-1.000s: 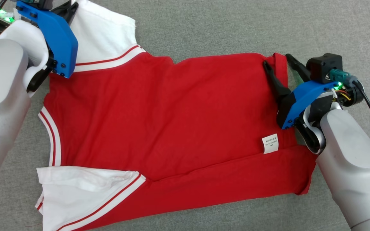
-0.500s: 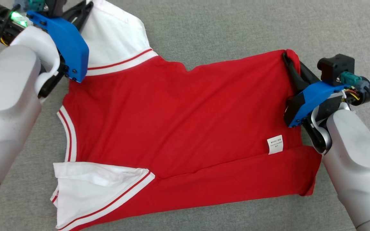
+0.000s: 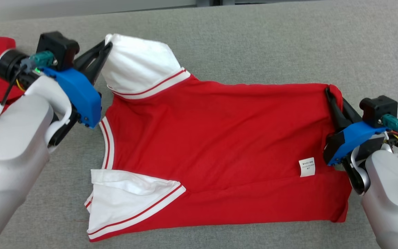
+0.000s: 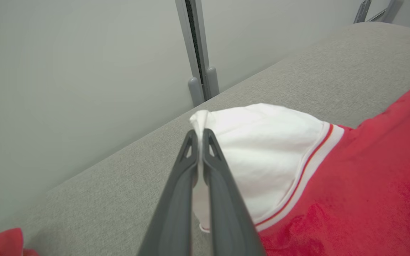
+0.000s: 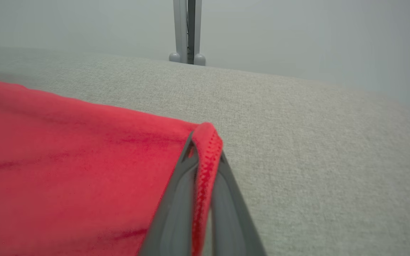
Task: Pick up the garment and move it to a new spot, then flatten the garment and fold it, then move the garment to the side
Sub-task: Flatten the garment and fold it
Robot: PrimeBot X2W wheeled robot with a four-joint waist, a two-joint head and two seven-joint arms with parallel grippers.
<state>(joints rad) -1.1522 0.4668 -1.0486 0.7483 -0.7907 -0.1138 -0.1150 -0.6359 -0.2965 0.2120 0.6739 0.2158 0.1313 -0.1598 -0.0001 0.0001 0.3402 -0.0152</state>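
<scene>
The garment point(image 3: 219, 138) lies partly folded on the desk point(image 3: 254, 41). My left jaws are clamped on its far white sleeve point(image 3: 140, 65), my right jaws on the far hem corner point(image 5: 208, 142). Flattening looks done and folding under way, I judge; the rest of the folding and the move aside are left.

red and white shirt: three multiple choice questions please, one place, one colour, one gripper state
1. The left gripper grips the shirt at: A) far white sleeve B) neckline C) near sleeve
2. The care label is: A) blue B) white C) black
3. The right gripper is: A) open B) shut on nothing C) shut on the hem corner
1 A, fingers pinch the sleeve tip; 2 B, white against red; 3 C, red hem sits between closed fingers.
</scene>
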